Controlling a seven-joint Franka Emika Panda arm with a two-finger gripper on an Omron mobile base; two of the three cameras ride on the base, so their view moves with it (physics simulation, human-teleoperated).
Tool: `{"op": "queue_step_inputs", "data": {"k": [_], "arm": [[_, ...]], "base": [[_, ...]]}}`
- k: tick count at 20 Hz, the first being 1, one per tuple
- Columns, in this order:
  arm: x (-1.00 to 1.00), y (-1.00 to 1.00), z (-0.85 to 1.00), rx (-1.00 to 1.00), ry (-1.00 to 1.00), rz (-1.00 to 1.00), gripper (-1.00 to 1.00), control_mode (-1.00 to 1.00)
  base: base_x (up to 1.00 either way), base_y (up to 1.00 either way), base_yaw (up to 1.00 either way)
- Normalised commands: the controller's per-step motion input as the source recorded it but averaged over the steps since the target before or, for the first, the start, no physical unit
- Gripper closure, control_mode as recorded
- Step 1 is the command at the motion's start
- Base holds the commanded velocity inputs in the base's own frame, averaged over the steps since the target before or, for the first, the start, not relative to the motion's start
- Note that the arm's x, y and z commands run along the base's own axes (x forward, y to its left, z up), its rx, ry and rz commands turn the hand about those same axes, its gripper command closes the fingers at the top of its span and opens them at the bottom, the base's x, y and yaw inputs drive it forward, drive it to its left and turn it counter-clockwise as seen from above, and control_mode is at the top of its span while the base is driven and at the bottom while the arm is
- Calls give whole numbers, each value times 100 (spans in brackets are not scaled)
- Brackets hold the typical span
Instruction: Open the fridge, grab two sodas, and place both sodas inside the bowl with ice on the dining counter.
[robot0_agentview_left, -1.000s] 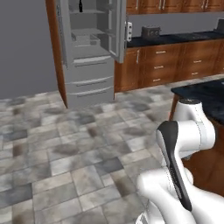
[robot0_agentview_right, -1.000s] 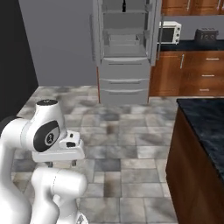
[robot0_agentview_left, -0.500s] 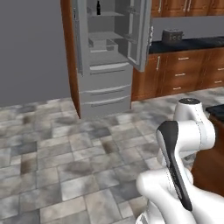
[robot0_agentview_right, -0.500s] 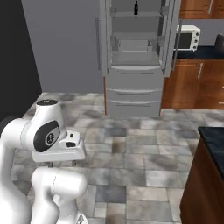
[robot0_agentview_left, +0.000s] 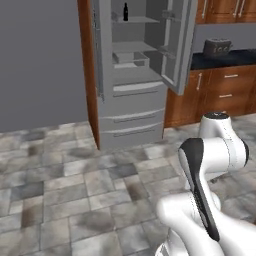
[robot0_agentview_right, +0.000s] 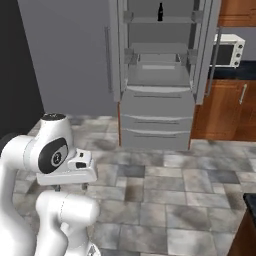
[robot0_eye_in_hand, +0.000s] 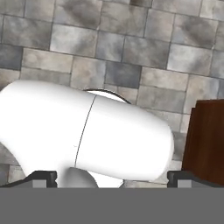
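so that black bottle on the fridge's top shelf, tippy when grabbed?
Probably. The black bottle stands upright, tall and slim with a narrow neck, so a nudge could topple it. Likely rigid, and once on its side the round body could roll. Nothing stands beside it on the shelf to stop it.

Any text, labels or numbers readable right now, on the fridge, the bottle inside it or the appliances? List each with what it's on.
None can be read.
Slim black bottle on the top shelf of the open grey fridge: any label too small to tell.
White microwave: no legible markings.
Dark toaster: no legible markings.
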Motion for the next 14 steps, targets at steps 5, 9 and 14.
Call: {"op": "queue_step_inputs", "data": {"k": [5, 9, 14], "arm": [[0, 0, 0, 0, 0, 0, -100, 100], [0, 0, 0, 0, 0, 0, -100, 100], [0, 0, 0, 0, 0, 0, -100, 100]], "base": [[100, -41, 8], [100, -54, 6], [100, -52, 6]]}}
